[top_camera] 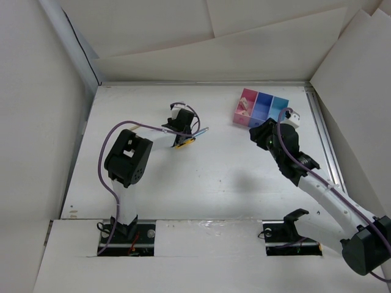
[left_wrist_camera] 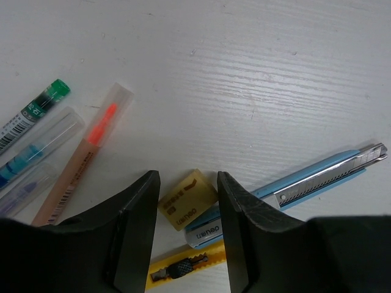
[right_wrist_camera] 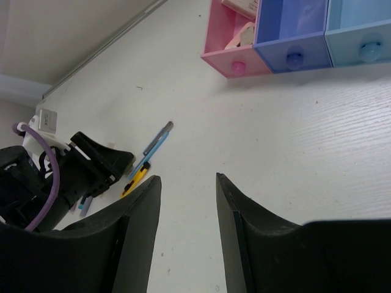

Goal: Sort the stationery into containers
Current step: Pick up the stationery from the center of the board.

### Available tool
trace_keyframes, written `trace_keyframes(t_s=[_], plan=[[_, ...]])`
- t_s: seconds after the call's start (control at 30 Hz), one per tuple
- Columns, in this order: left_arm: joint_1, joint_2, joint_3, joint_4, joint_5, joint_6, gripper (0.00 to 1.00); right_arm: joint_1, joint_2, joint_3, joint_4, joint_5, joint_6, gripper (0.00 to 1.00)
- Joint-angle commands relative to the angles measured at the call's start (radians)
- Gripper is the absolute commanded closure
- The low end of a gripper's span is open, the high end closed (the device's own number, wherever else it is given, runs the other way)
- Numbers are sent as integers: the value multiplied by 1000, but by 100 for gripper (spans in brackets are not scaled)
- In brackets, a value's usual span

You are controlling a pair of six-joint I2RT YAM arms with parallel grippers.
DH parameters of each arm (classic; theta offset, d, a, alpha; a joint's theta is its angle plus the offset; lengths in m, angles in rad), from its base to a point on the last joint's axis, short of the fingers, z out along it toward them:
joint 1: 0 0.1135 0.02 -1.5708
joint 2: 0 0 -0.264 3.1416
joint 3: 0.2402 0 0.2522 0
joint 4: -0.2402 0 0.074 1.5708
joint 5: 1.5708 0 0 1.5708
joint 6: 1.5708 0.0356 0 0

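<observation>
Left gripper (left_wrist_camera: pixel 187 183) spread astride the eraser (left_wrist_camera: pixel 186 200), ready to pinch; right gripper (right_wrist_camera: pixel 187 183) gapes empty, bins (right_wrist_camera: pixel 293 52) at one o'clock.

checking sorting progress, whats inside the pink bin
The pink bin holds at least two pale eraser-like blocks; its front wall hides the floor beneath them.

The left end effector (left_wrist_camera: pixel 187 183) hides most of the yellow cutter (left_wrist_camera: pixel 180 267).

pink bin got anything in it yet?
Yes, the right wrist view shows pale blocks lying inside the pink bin.
</observation>
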Motion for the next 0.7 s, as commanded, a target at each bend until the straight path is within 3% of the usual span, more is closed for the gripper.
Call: trace_keyframes(t_s=[0.0, 0.13, 0.37, 0.67], plan=[[-2, -41, -14, -26, 0, 12, 61, 10, -11, 43, 47, 13, -11, 53], [-2, -41, -14, -26, -9, 12, 61, 10, 0, 43, 47, 4, -11, 53], [-2, -41, -5, -35, -9, 12, 85, 10, 0, 43, 47, 4, -11, 53], [-2, -53, 35, -44, -18, 12, 94, 10, 0, 43, 47, 4, -21, 53]])
